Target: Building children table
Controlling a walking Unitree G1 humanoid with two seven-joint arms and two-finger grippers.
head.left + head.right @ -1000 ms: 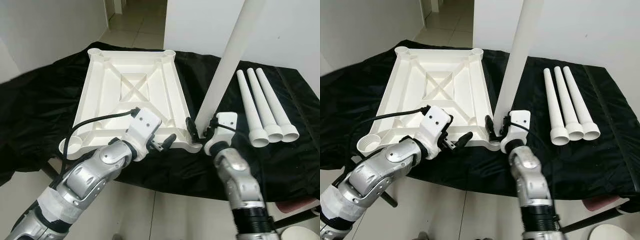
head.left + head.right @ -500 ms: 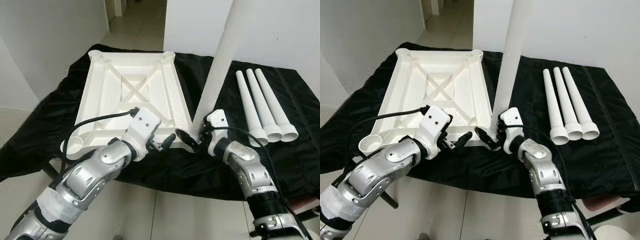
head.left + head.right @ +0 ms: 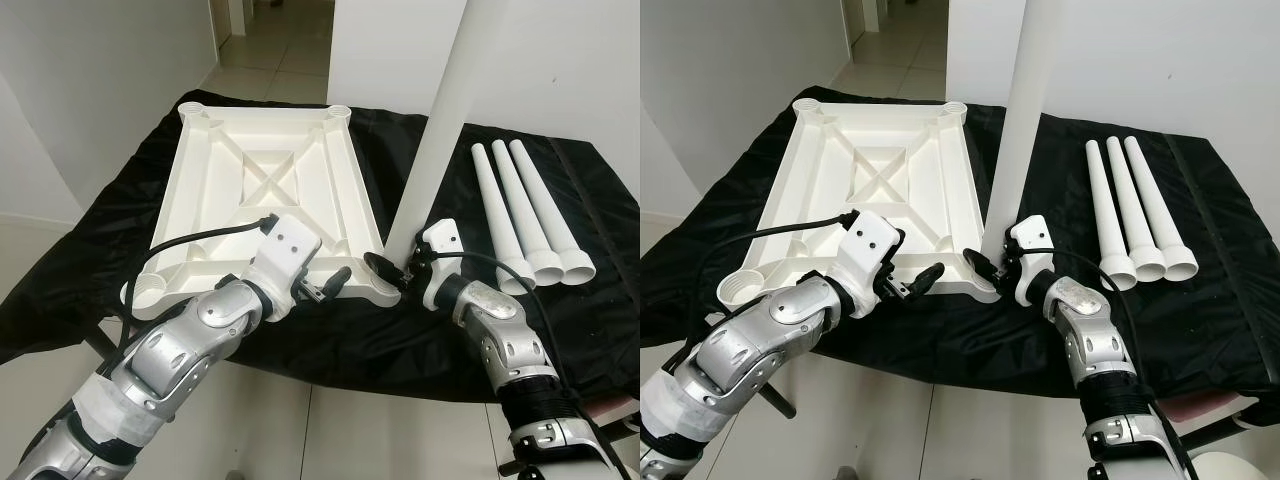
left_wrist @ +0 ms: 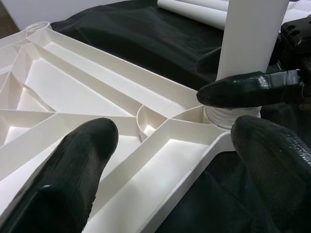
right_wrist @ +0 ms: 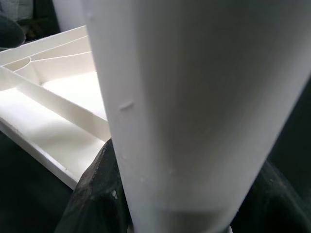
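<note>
Nearest the robot, the left gripper point(image 3: 335, 283) hovers with fingers spread at the near edge of the overturned white tabletop point(image 3: 262, 190), apparently to steady it rather than grasp. Just beside it, the right gripper point(image 3: 392, 268) clasps the base of the upright leg point(image 3: 432, 150), which stands in the near-right corner socket point(image 4: 217, 115); holding low likely keeps the leg aligned while it is seated. The near-left socket point(image 3: 146, 291) sits open at the edge of the black cloth point(image 3: 80, 230), so little room remains toward the robot. Farther right, three spare legs point(image 3: 520, 215) lie side by side, well apart from the tabletop, leaving bare cloth between for reaching.
</note>
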